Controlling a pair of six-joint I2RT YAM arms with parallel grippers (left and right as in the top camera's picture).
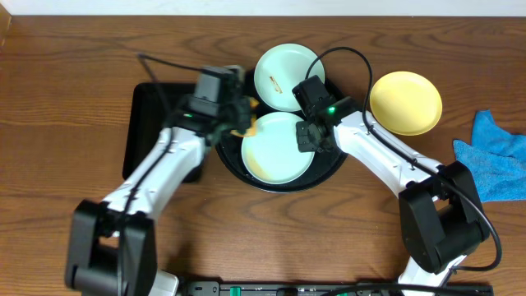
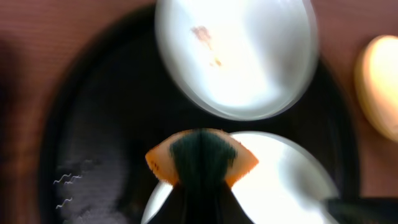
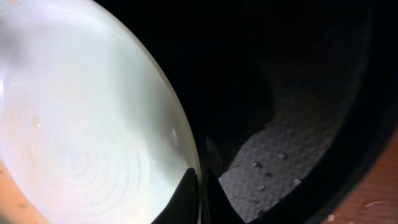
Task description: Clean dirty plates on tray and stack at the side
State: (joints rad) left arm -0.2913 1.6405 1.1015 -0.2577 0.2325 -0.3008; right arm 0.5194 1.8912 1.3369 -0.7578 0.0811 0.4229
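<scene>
The round black tray [image 1: 227, 161] holds a pale mint plate [image 1: 279, 152] with a brownish smear at its near left. A second mint plate [image 1: 286, 78], with small brown marks, lies over the tray's far rim. The yellow plate [image 1: 405, 102] sits on the table to the right. My left gripper [image 1: 241, 125] is shut on an orange sponge [image 2: 163, 163] with a dark green top, at the near plate's [image 2: 286, 180] left edge. My right gripper [image 3: 199, 193] is shut on the near plate's [image 3: 81, 124] right rim, one finger inside and one outside.
A rectangular black tray [image 1: 148, 123] lies left of the round one, partly under my left arm. A blue cloth [image 1: 500, 160] lies at the right table edge. The round tray's textured floor [image 3: 292, 149] shows beside the gripped plate.
</scene>
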